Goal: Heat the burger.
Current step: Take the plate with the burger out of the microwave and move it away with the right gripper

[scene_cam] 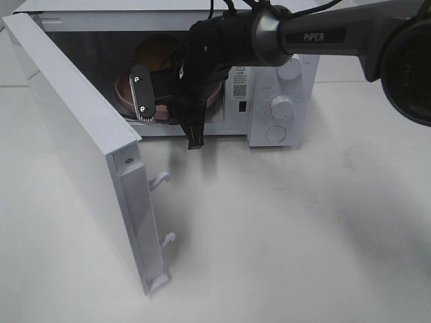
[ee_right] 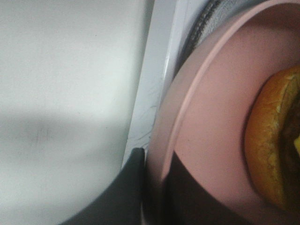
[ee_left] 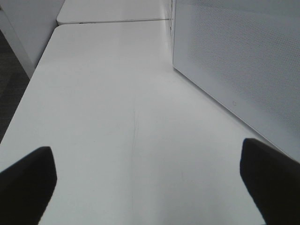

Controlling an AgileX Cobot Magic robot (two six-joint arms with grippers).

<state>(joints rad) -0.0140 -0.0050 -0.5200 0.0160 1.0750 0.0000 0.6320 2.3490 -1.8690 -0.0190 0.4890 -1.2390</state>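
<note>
Burger [ee_right: 276,140] rides on pink plate [ee_right: 211,122], inside the microwave [scene_cam: 283,74] cavity at 11 o'clock of the high view; door [scene_cam: 81,148] swung wide; right tool [scene_cam: 165,108] pinches the plate's near rim at the cavity mouth; left tool [ee_left: 140,187] spread, empty over the counter [ee_left: 117,93]. Loading nearly done; release, withdrawal, door closing and dial setting remain.

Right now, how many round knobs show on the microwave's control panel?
2, stacked down the panel right of the cavity: top knob, lower knob. The arm partly covers the top one.
</note>
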